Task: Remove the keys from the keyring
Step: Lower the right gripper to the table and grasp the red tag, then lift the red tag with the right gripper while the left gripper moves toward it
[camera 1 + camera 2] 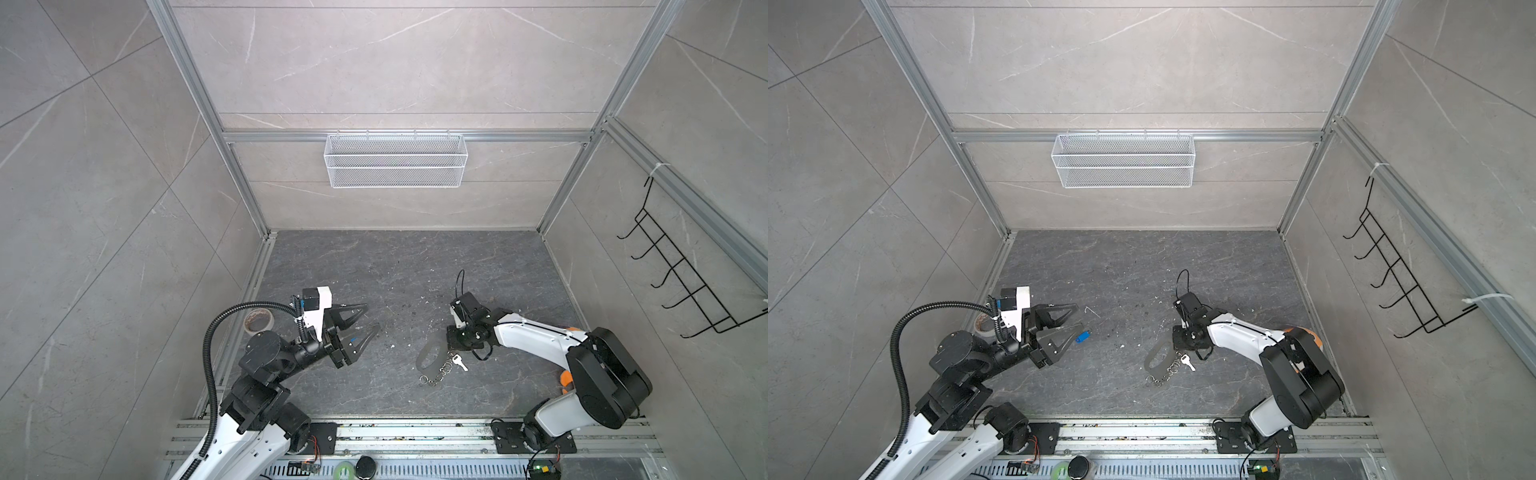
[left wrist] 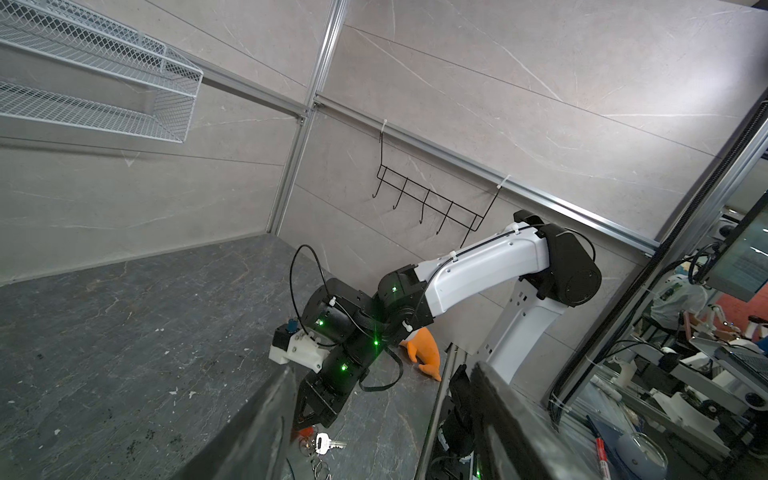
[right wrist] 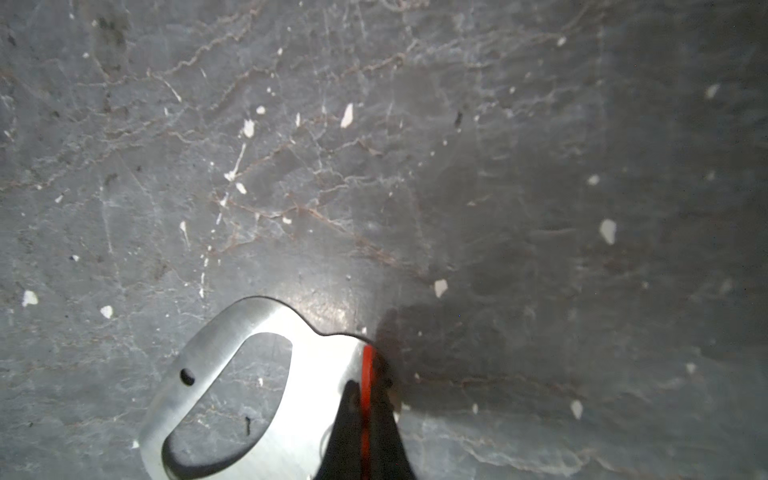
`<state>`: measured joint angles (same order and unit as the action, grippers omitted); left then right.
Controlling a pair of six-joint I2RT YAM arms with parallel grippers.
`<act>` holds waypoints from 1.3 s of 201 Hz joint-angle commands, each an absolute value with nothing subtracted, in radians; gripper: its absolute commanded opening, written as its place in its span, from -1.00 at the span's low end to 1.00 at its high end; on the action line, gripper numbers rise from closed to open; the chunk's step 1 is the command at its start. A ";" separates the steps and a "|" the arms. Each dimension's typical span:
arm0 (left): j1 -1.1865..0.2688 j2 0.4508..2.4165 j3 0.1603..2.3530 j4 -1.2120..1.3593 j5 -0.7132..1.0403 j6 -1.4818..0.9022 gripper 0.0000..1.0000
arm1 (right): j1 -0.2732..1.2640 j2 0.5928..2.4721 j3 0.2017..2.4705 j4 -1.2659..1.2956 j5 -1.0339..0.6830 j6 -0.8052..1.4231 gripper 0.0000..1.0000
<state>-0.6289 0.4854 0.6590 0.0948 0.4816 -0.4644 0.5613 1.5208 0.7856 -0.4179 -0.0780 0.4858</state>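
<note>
The keyring lies on the dark table right of centre: a flat grey tag (image 1: 424, 358) (image 3: 216, 395) and a chain of silver rings (image 1: 440, 374) (image 2: 321, 461). A small silver key (image 1: 459, 364) (image 2: 323, 441) rests beside the rings. My right gripper (image 1: 452, 344) (image 3: 365, 386) points down at the tag's edge, shut on the red key (image 3: 367, 365) (image 2: 306, 432). The blue key (image 1: 1082, 336) lies loose on the table by the tip of my left gripper's near finger. That left gripper (image 1: 371, 321) (image 2: 384, 370) hovers open with nothing between its fingers, well to the left of the keyring.
A tape roll (image 1: 258, 322) sits behind the left arm by the left wall. An orange toy (image 1: 565, 380) (image 2: 424, 353) lies under the right arm. A white wire basket (image 1: 395, 160) hangs on the back wall and a black hook rack (image 1: 681, 282) on the right wall.
</note>
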 commanded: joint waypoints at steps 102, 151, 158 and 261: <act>-0.633 0.546 0.659 0.108 0.447 -0.494 0.53 | 0.561 1.275 0.869 -0.512 -0.095 0.436 -1.00; -0.633 0.601 0.675 0.077 0.432 -0.497 0.55 | 0.567 1.207 0.936 -0.540 -0.134 0.433 -1.00; -0.633 0.609 0.677 0.074 0.427 -0.501 0.55 | 0.568 1.199 0.949 -0.545 -0.146 0.430 -1.00; -0.634 0.755 0.712 0.074 0.462 -0.517 0.59 | 0.576 1.112 1.153 -0.494 -0.386 0.407 -1.00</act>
<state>-0.6289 0.7212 0.6617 0.0479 0.4377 -0.5053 0.5690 1.1244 1.0893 -0.5335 -0.3000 0.4252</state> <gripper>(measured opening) 0.798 0.052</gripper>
